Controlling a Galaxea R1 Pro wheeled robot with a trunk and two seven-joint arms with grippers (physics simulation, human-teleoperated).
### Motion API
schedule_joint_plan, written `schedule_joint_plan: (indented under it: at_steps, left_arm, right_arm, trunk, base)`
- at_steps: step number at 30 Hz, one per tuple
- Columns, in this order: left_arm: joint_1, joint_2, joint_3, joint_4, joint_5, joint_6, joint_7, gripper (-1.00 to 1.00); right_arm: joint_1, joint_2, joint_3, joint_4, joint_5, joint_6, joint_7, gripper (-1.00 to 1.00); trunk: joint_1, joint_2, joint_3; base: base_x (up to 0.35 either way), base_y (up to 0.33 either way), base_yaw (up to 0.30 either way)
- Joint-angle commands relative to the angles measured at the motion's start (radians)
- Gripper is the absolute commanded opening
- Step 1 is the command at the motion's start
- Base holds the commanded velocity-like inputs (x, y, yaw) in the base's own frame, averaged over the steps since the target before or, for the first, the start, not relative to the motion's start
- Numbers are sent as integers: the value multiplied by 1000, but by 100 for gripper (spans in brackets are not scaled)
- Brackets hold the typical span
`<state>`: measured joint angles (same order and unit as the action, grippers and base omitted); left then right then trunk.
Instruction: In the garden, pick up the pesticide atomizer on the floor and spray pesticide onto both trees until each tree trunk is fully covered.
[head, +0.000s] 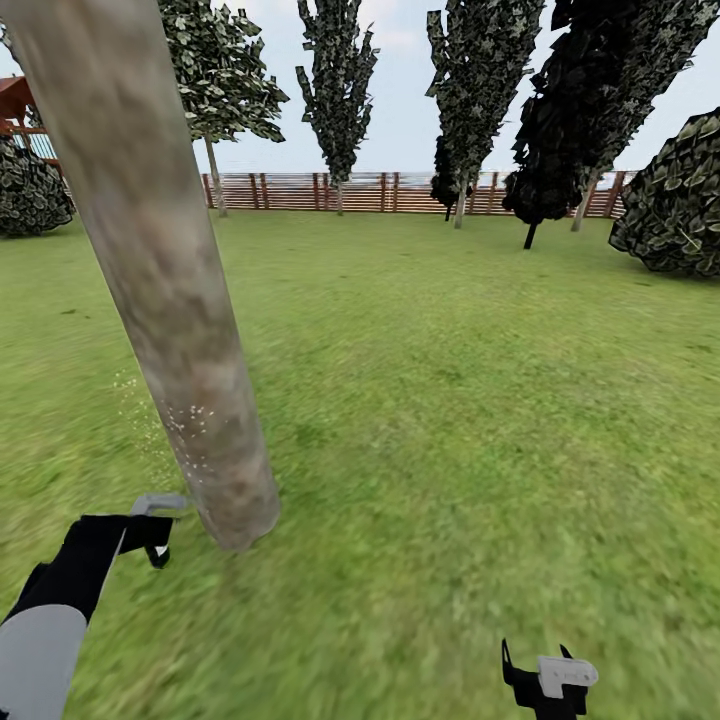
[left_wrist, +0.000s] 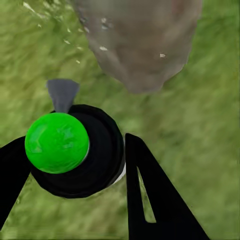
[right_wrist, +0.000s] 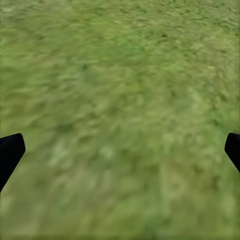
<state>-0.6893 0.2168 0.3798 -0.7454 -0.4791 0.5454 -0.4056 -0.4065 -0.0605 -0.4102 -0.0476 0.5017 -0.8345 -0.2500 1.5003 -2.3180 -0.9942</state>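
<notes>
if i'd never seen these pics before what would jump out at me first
Most likely the thick, mottled grey-brown tree trunk leaning across the left of the head view, with pale spray specks low on it and in the air beside it. Next, in the left wrist view, the bright green dot topping the pesticide atomizer clamped in the left gripper, its grey nozzle aimed at the trunk's base. Farther off stand dark trees before a brown fence.
</notes>
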Motion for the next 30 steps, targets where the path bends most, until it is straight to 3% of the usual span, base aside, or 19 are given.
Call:
schedule_joint_plan:
  at_steps: [1,6,8,11,12,15,22,30]
  left_arm:
    - [7,6,2,4,4,-26,0,-100]
    - [20,-27,2,77,11,-68,1,-100]
    - [20,-44,4,130,10,-152,5,-100]
    - [20,-48,6,154,13,-199,43,-100]
    - [21,-42,45,189,53,-215,117,-100]
    - [21,-38,84,243,71,-257,147,-100]
    - [21,-39,90,305,77,-284,222,-100]
    - [21,-50,88,295,76,-300,229,-100]
  right_arm:
    - [0,0,0,0,0,0,0,100]
    - [0,1,1,0,0,0,0,100]
    - [0,2,1,0,0,0,0,100]
    - [0,2,1,0,1,0,0,100]
    - [0,1,1,0,1,0,1,100]
    - [0,1,1,0,1,0,0,100]
    - [0,0,1,0,1,0,0,100]
    - [0,1,1,0,1,0,0,100]
  trunk:
    - [0,0,0]
    - [0,0,0]
    - [0,0,0]
    - [0,0,0]
    - [0,0,0]
    - [0,0,0]
    - [0,0,0]
    - [0,0,0]
  base:
    - [0,0,0]
    - [0,0,0]
    - [0,0,0]
    - [0,0,0]
    - [0,0,0]
    - [0,0,0]
    - [0,0,0]
    - [57,-162,0]
